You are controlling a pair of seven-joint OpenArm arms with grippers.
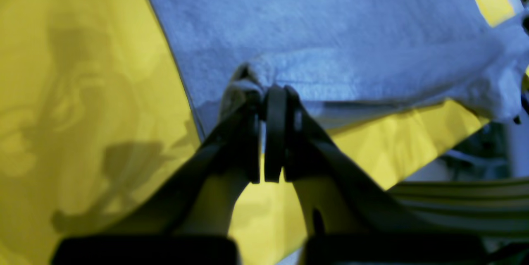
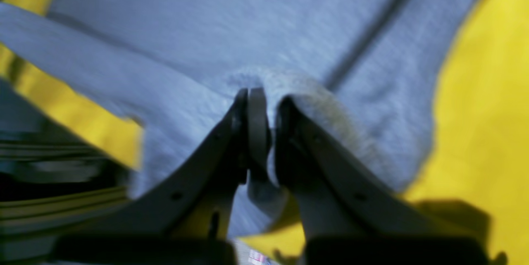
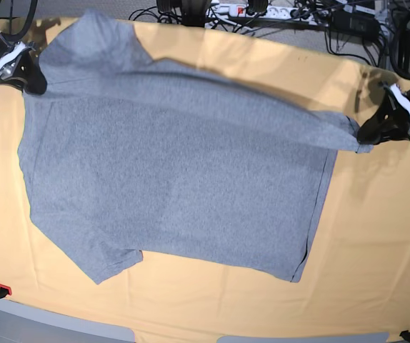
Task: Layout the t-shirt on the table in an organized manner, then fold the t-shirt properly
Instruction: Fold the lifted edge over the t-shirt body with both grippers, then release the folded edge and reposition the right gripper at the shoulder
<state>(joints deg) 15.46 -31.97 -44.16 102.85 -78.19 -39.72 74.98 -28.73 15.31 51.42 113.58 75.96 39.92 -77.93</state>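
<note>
The grey t-shirt (image 3: 176, 179) lies plain side up across the yellow-orange table (image 3: 376, 236), its far edge pulled taut between both arms. In the base view my left gripper (image 3: 362, 137) pinches the shirt's far right corner near the hem. My right gripper (image 3: 37, 78) holds the far left corner by the sleeve. The left wrist view shows my left gripper (image 1: 270, 95) shut on a bunched fold of the t-shirt (image 1: 310, 29) above the table (image 1: 82, 91). In the right wrist view my right gripper (image 2: 260, 95) is shut on a fold of the t-shirt (image 2: 206, 29).
Cables and a power strip (image 3: 255, 11) lie beyond the table's far edge. A small red item (image 3: 1, 289) sits at the front left corner. The table's front edge runs along the bottom of the base view.
</note>
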